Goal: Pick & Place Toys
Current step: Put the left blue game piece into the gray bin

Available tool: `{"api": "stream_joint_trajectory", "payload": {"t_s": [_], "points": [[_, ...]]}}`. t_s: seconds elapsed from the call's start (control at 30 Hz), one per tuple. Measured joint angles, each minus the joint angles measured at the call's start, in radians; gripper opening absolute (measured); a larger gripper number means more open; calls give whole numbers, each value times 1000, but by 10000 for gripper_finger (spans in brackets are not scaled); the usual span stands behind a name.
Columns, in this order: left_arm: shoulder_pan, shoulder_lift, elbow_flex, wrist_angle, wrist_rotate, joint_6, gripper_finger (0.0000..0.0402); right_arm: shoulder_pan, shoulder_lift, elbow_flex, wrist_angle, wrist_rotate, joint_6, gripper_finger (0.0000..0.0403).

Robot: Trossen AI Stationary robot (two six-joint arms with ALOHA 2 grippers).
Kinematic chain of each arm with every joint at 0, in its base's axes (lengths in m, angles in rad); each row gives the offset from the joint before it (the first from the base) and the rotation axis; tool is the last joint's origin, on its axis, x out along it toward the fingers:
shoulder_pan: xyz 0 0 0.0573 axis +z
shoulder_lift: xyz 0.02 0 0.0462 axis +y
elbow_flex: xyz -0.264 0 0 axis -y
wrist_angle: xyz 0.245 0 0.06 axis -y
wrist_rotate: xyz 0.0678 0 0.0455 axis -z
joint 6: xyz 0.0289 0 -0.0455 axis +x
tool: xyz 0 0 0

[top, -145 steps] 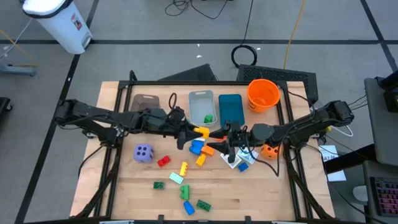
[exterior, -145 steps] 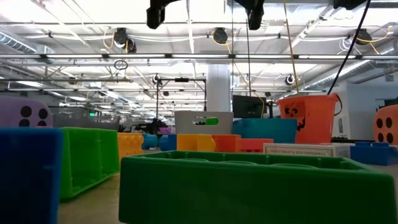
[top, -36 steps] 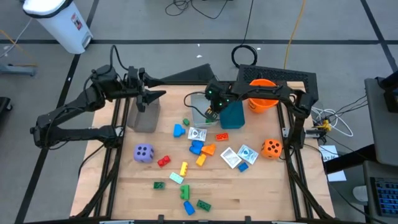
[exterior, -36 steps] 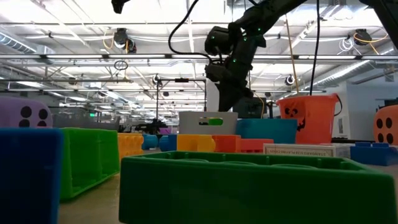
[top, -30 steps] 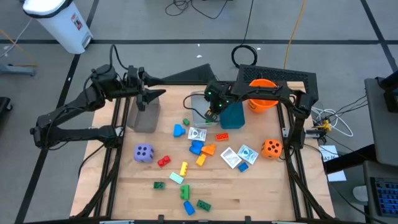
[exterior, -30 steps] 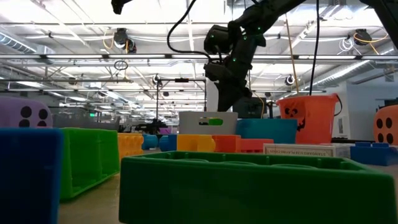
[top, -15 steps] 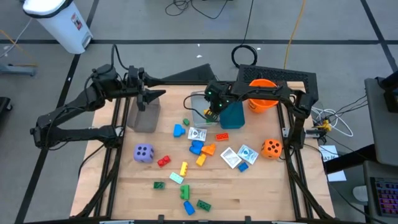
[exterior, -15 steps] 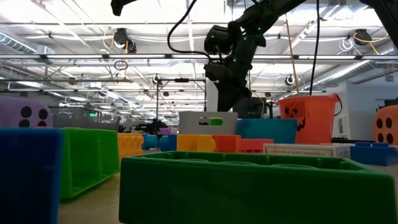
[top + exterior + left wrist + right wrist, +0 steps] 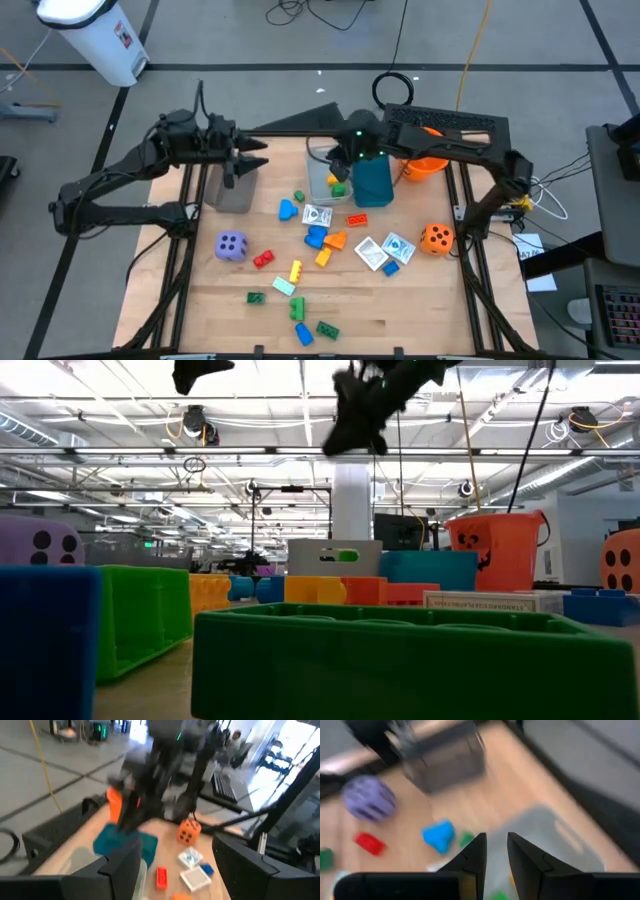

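- High view: the right gripper [image 9: 338, 163] now hangs over the far end of the light grey bin [image 9: 322, 176], higher and farther back than half a second ago, when it sat low in that bin. A green brick [image 9: 336, 188] and a yellow piece lie inside the bin. The left gripper [image 9: 243, 158] waits above the dark grey bin [image 9: 232, 188], shifted left from mid-table. Loose toys lie mid-table: purple die [image 9: 231, 246], orange die [image 9: 435, 238], white packets [image 9: 383, 250], assorted bricks.
- Low view: the right arm has risen almost out of the top; earlier it reached down behind the bins. The orange bucket [image 9: 497, 550] stands far right.
- Left wrist view: its fingers [image 9: 120, 865] stand apart with nothing between them; beyond them lie the teal bin [image 9: 125, 845] and a red brick [image 9: 161, 877].
- Right wrist view: its fingers [image 9: 475, 857] show a narrow gap, empty (just released, I judge), so one drop seems done and another toy needs fetching.
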State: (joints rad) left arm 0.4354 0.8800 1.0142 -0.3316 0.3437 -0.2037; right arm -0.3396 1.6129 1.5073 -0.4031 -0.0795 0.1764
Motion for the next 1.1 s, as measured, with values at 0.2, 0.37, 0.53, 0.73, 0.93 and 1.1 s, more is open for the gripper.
{"api": "stream_joint_trajectory", "payload": {"t_s": [0.2, 0.37, 0.53, 0.73, 0.93, 1.1], "points": [[-102, 38, -1, -117, -144, -44, 250, 64, -90, -85, 186, 0, -25, 73], [-192, 81, 0, -219, -198, -170, 250, 137, -171, -199, 238, -3, 33, 73], [-269, 159, -1, -305, -246, -417, 250, 227, -256, -360, 374, -3, 125, 73], [-337, 287, -1, -319, -349, -615, 250, 321, -339, -590, 734, -1, 256, 73], [-342, 423, 0, -370, -372, -732, 250, 379, -374, -746, 934, -1, 435, 73], [-320, 520, 0, -406, -365, -753, 250, 426, -382, -801, 969, -2, 489, 73]]}}
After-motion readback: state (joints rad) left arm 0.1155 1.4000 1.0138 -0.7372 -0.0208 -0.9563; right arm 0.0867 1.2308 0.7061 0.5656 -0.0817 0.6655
